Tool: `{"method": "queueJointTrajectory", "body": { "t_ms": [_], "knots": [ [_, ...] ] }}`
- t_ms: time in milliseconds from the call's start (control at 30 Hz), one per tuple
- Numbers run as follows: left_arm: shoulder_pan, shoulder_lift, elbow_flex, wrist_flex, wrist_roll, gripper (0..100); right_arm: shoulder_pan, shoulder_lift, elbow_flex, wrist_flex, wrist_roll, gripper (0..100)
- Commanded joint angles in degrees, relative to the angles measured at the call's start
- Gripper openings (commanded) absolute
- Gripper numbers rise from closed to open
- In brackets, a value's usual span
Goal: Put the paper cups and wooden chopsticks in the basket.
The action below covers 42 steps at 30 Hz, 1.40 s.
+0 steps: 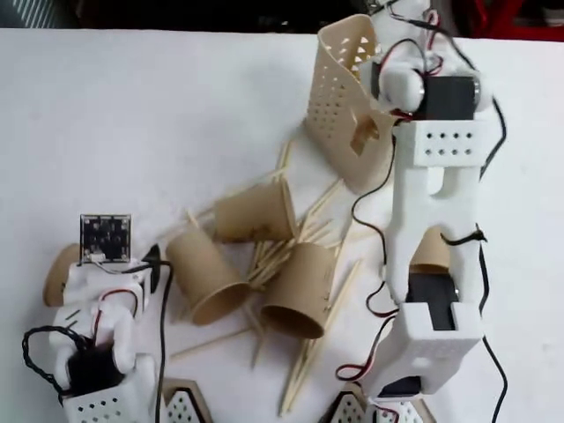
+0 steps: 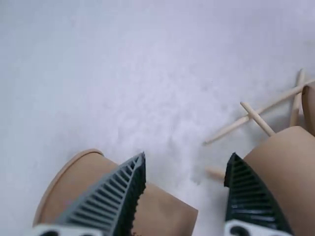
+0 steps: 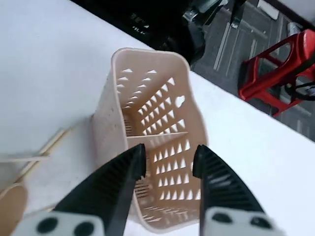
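Wide open left hand over the bench between two paper cups; narrow, empty right hand at the basket.

Brown paper cups, pale tan wooden chopsticks, plain white tabletop. At one o'clock, the cream basket is patterned with rows of small triangular holes.

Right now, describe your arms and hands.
The left arm and right arm are white shells with hole-dotted plates, black motors, red and black cables. The left hand has ribbed wedge fingers, one grey, one black; the right hand has both black.
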Motion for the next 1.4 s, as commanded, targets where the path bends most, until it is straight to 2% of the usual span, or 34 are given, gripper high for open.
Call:
{"method": "queueJointTrajectory", "body": {
  "t_ms": [0,533,600,767,1000,1233,1367],
  "knots": [
    [-0.22,-0.48,-0.53,-1.76,-0.70,26,-1.27,-1.01,-2.29,4.26,-3.78,17.0],
    [-0.22,-0.48,-0.53,-1.76,-0.70,26,-1.19,10.86,-2.81,10.86,-3.87,16.6],
    [-0.22,-0.48,-0.53,-1.76,-0.70,26,-0.13,11.30,-2.81,10.86,0.70,15.5],
    [-0.22,-0.48,-0.53,-1.76,-0.70,26,0.22,11.47,-2.81,10.59,17.85,1.9],
    [-0.22,-0.48,-0.53,-1.76,-0.70,26,2.42,11.47,-2.81,3.65,35.78,1.9],
    [-0.22,-0.48,-0.53,-1.76,-0.70,26,3.47,11.47,-2.73,-1.71,47.12,1.9],
    [-0.22,-0.48,-0.53,-1.76,-0.70,26,3.47,12.00,-2.29,-1.71,49.14,1.9]
  ]
}}
